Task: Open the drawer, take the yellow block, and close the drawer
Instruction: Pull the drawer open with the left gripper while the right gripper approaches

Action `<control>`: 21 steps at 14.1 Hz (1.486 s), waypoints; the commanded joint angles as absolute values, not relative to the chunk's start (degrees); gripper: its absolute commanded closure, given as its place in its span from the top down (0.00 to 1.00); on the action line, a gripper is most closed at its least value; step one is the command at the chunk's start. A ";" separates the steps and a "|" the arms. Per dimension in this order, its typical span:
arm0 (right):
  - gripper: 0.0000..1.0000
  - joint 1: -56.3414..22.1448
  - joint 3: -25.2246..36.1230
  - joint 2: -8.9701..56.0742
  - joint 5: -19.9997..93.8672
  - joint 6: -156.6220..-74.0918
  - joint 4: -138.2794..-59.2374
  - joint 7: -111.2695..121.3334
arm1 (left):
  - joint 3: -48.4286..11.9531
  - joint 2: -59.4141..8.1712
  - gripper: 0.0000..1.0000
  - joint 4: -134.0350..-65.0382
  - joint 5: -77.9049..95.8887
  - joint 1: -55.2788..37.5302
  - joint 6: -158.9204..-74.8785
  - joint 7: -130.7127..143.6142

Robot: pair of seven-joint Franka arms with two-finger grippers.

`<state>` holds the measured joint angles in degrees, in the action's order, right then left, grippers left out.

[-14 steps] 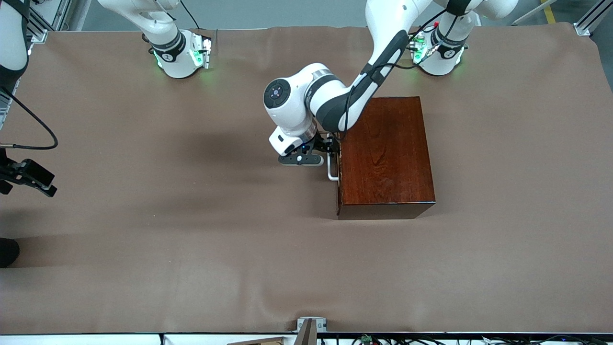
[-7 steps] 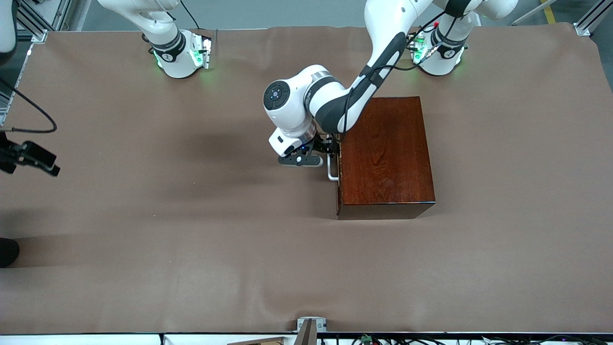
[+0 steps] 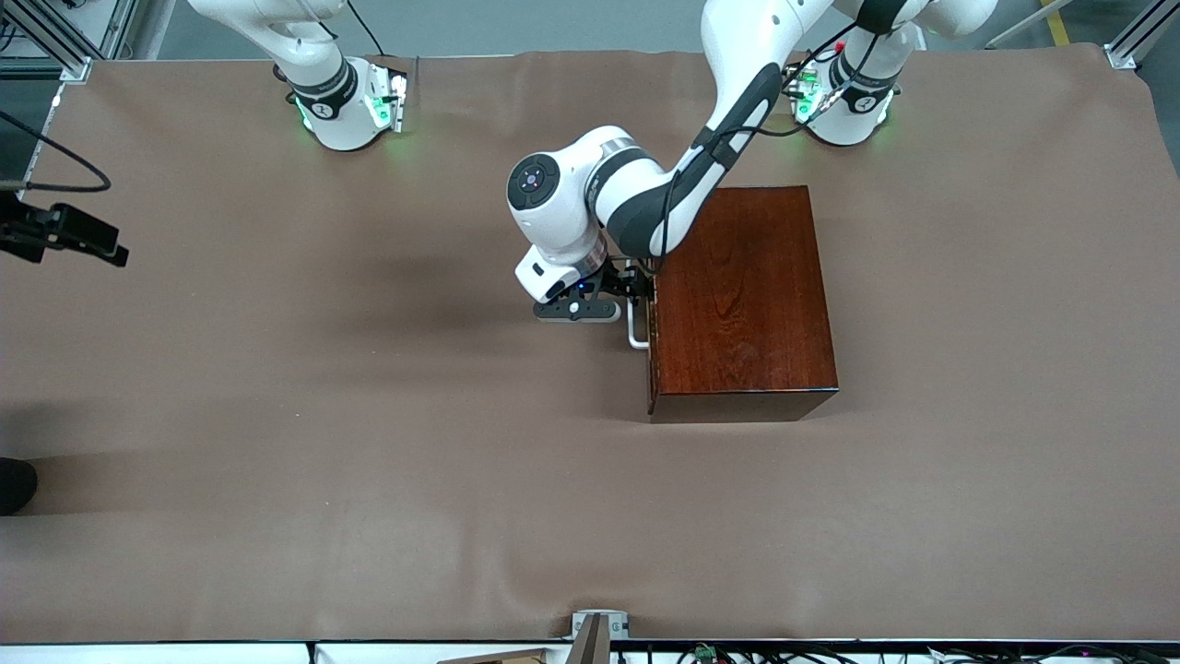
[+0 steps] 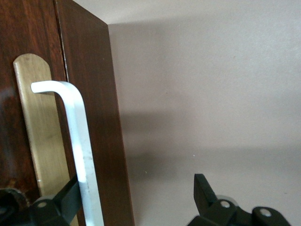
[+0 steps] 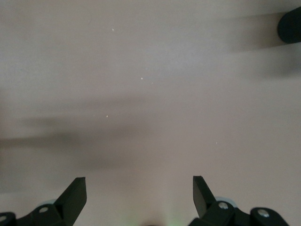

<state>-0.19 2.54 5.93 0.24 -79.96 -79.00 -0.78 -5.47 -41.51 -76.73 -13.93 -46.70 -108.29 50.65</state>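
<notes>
We see a table under a brown cloth (image 3: 277,415) with soft wrinkles, grey floor (image 3: 553,23) along the top edge, aluminium frame posts (image 3: 1136,41) at the corners, a yellow floor stripe (image 3: 1058,23), cables (image 3: 830,653) along the near edge, even light, soft shadows.

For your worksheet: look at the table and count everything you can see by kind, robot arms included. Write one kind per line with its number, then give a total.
Robot arms: 2, the left hand at the handle, the right hand over bare tabletop
Wooden boxes: 1
White drawer handles: 1
Brown table covers: 1
Total: 5
</notes>
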 commanded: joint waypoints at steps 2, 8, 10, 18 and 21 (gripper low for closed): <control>1.00 0.09 2.46 5.89 4.04 -78.49 -78.31 -1.23 | -5.71 -43.07 1.00 -75.23 -13.36 -47.37 -113.37 51.77; 1.00 -0.35 2.37 5.98 4.13 -78.92 -78.40 -0.88 | -5.71 -43.50 1.00 -75.23 -10.02 -47.90 -119.44 52.56; 1.00 -2.45 2.55 6.33 3.78 -79.01 -78.40 -0.88 | -5.71 -43.50 1.00 -75.23 -9.93 -48.86 -120.23 52.73; 1.00 -2.99 2.55 10.10 4.13 -81.46 -78.49 -0.79 | -5.80 -43.59 1.00 -74.80 -8.62 -50.45 -122.34 55.37; 1.00 -4.74 2.64 13.00 3.69 -83.92 -78.49 -0.70 | -5.80 -43.59 1.00 -74.18 -5.81 -50.45 -124.71 55.28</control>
<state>-3.55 2.44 11.02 3.33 -82.72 -79.25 -0.68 -5.26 -42.07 -76.85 -8.91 -49.03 -121.30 53.87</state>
